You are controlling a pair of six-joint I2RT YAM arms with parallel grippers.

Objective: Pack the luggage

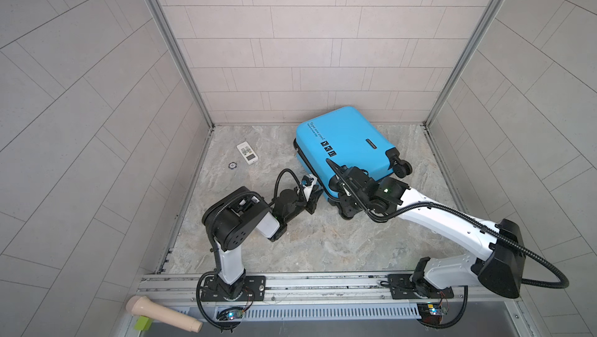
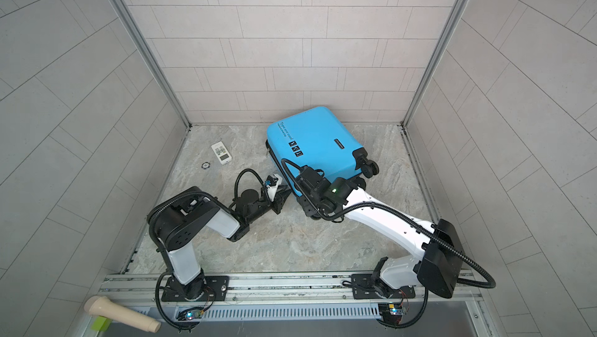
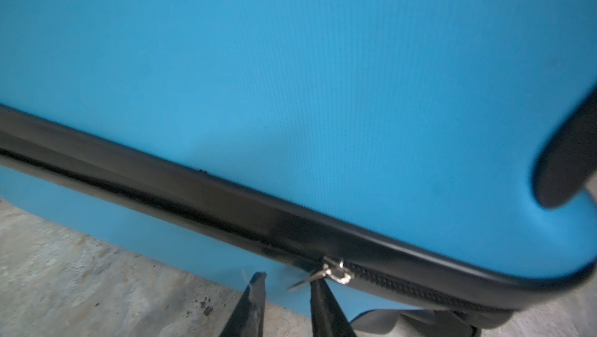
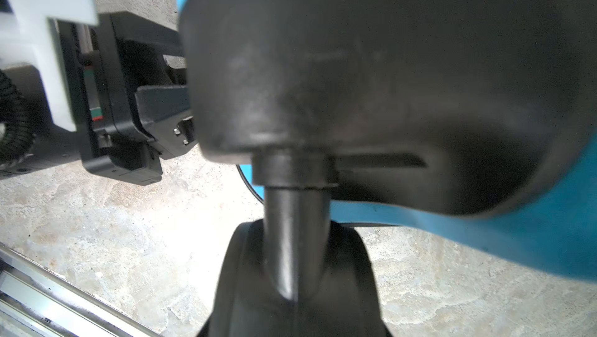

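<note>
The bright-blue luggage (image 1: 342, 138) (image 2: 313, 138) lies flat and closed near the back wall, turned at an angle, with its wheels toward the front right. My left gripper (image 1: 316, 198) (image 2: 284, 194) is at its near-left edge. In the left wrist view this gripper (image 3: 287, 279) stands open just below the black zipper band (image 3: 161, 183). The silver zipper pull (image 3: 336, 273) has its tab lying across one fingertip (image 3: 318, 283). My right gripper (image 1: 344, 204) (image 2: 307, 204) is at the near corner, shut on a black wheel (image 4: 297, 287) that hides its fingers.
A white remote (image 1: 247, 153) and a small round disc (image 1: 232, 165) lie on the stone floor at the back left. Tiled walls close in three sides. A metal rail (image 1: 323, 282) runs along the front, with a beige handle-shaped object (image 1: 161, 314) and a green block (image 1: 142, 323) beyond it.
</note>
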